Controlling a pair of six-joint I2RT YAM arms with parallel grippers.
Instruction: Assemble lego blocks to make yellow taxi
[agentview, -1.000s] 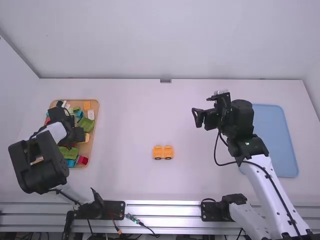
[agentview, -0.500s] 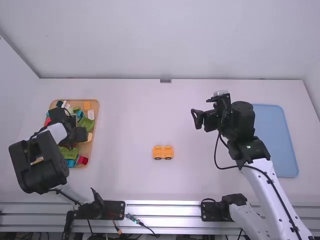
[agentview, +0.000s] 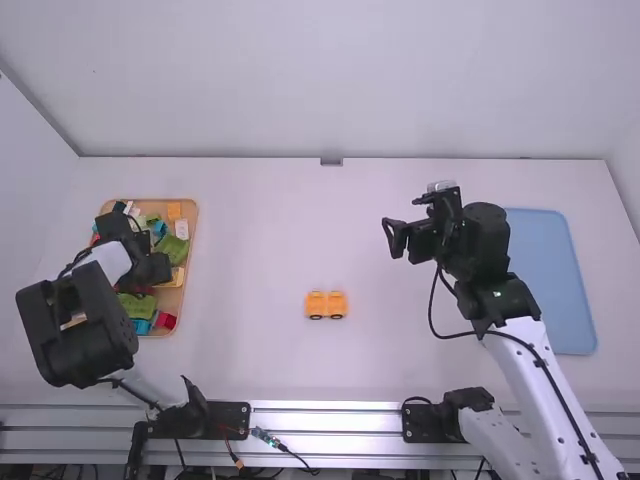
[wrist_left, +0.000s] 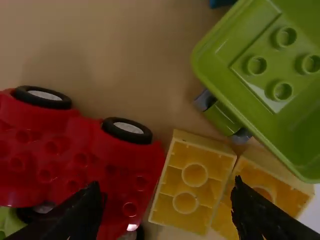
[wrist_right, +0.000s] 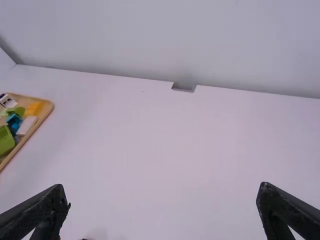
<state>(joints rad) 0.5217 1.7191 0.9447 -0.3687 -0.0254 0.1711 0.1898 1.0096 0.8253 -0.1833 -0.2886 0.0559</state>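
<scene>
Gripper L (agentview: 155, 270) agape | gripper R (agentview: 398, 236) agape | L-wrist vw: yel blks (wrist_left: 194, 176) | high vw: orng wheelbase (agentview: 326, 303)

left pincer (agentview: 150, 271) | shifted slightly | yellow block (agentview: 176, 279) beside it | more of it showing

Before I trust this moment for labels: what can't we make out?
- High view: blocks in the wooden tray under the left gripper; arm covers them.
- Left wrist view: red car base, cut by left edge; outer yellow block, partly behind a finger.
- Right wrist view: dark bit, cut by bottom edge, unidentifiable.
</scene>
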